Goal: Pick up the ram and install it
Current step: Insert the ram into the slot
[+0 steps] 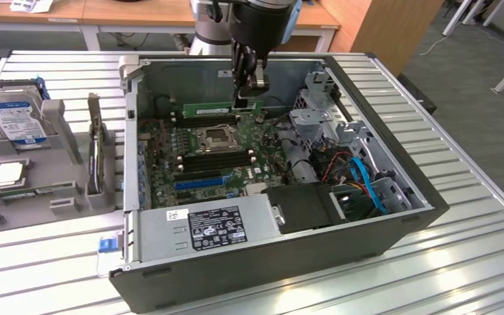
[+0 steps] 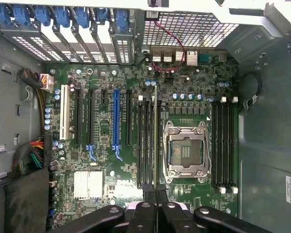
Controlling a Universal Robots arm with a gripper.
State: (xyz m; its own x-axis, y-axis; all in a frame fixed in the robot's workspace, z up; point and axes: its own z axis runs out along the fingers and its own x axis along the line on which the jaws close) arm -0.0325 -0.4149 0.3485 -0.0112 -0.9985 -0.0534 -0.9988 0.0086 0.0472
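Note:
The ram point(image 1: 207, 105) is a long green stick held level inside the open computer case, with my gripper point(image 1: 249, 100) shut on its end nearer the exterior view's right. It hangs well above the black memory slots point(image 1: 210, 121) on the near side of the processor socket point(image 1: 214, 138). In the wrist view the ram point(image 2: 156, 136) shows edge-on as a thin line running straight out from my gripper point(image 2: 156, 196). It lies along the bank of memory slots point(image 2: 145, 141) beside the socket point(image 2: 186, 150). Its lower edge touches no slot.
A second bank of memory slots point(image 2: 224, 145) lies on the socket's other side. The power supply point(image 1: 208, 226) fills the case's near corner. A drive cage point(image 1: 322, 125) and blue cables point(image 1: 367, 184) crowd the exterior view's right. A hard drive point(image 1: 11, 118) stands in a grey holder outside.

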